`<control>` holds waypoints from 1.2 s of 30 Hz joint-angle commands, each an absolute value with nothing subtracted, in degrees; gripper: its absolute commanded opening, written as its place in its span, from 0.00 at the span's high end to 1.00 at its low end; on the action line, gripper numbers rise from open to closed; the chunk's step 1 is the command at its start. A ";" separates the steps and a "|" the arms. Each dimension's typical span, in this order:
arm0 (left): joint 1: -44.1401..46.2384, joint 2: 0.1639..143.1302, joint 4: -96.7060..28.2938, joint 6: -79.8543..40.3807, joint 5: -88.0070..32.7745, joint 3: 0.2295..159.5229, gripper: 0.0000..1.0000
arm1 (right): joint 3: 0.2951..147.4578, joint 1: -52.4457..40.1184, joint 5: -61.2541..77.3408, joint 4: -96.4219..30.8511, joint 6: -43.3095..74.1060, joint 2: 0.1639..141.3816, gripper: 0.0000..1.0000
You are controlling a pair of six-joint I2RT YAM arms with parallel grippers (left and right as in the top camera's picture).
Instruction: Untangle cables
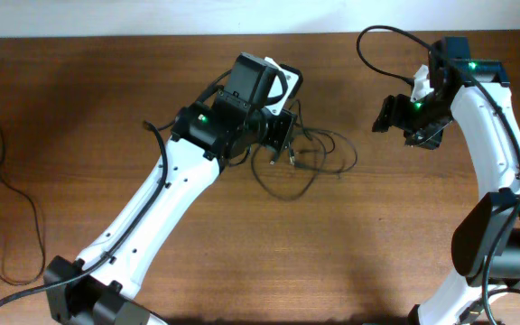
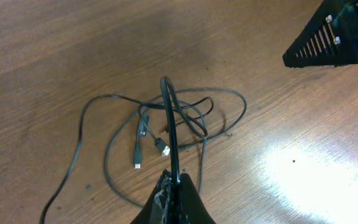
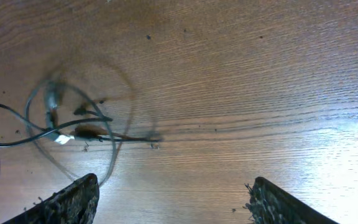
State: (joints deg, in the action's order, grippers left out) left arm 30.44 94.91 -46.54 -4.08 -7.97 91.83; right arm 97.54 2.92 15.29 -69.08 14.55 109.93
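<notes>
The cables [image 1: 307, 153] lie as a loose clump of thin black loops on the wooden table, just right of my left gripper [image 1: 283, 135]. In the left wrist view my left gripper [image 2: 176, 182] is shut on one black strand, which rises from its tips and arches over the tangle [image 2: 173, 121]. Two small plug ends [image 2: 161, 147] lie inside the loops. My right gripper [image 1: 392, 114] hovers to the right of the clump, apart from it. It stands open in the right wrist view [image 3: 173, 200] over bare wood, with the blurred cables [image 3: 73, 130] off to its left.
Another thin black cord [image 1: 12, 194] snakes along the table's left side, far from both grippers. A white wall edge [image 1: 152, 16] runs along the back of the table. The right arm's dark finger [image 2: 328, 37] shows at the top right of the left wrist view.
</notes>
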 commanded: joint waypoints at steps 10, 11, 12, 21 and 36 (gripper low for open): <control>24.75 93.36 -43.16 -9.82 -20.45 94.78 1.00 | 97.27 2.59 15.84 -69.25 13.72 110.04 0.21; 24.23 93.27 -43.16 -9.82 -21.32 94.78 1.00 | 97.27 2.59 15.84 -69.25 13.72 110.04 0.21; 23.75 93.27 -43.24 -9.82 -22.22 94.78 1.00 | 97.27 2.59 15.84 -69.25 13.72 110.04 0.21; 16.60 92.95 -42.09 -12.91 -34.61 95.15 1.00 | 97.27 2.59 15.84 -69.23 13.72 110.04 0.21; 7.75 92.33 -30.94 -13.30 -69.69 96.71 1.00 | 97.27 1.26 26.13 -68.10 9.54 110.04 0.21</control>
